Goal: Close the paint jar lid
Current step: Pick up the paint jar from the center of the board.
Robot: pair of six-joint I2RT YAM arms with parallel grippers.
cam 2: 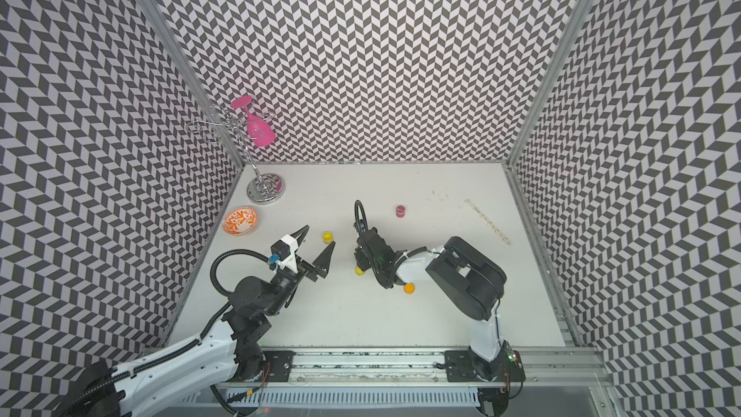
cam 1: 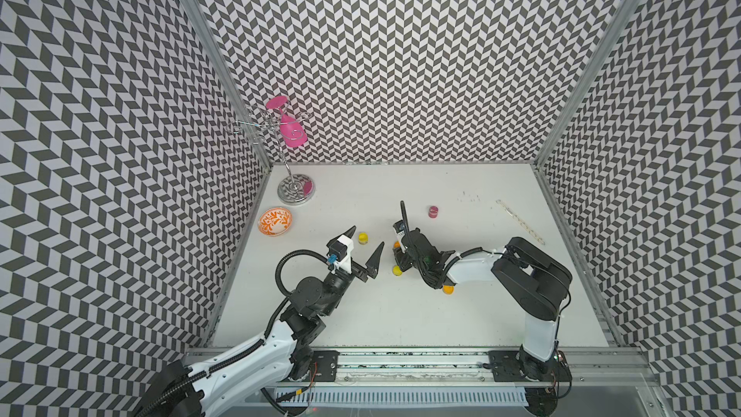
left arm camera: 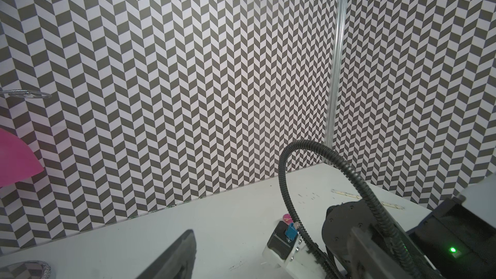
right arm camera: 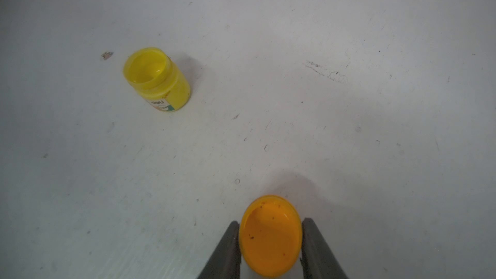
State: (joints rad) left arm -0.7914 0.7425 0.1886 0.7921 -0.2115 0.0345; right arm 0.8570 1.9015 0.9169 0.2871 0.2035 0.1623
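An open yellow paint jar [cam 1: 363,238] stands upright on the white table, also in the right wrist view [right arm camera: 157,79]. Close in front of it my left gripper [cam 2: 320,235] hangs open, tilted upward, holding nothing. An open orange paint jar stands upright on the table. My right gripper [right arm camera: 271,221] is closing on it, one finger against each side. In both top views the right wrist hides most of that jar; only an orange sliver [cam 1: 396,244] shows.
A yellow lid [cam 1: 397,270] lies beside the right gripper. An orange lid lies half under the right forearm. A magenta jar [cam 1: 432,212] stands farther back. A patterned bowl [cam 1: 275,221] and a glass rack [cam 1: 296,190] stand back left, a pale strip [cam 1: 519,220] back right.
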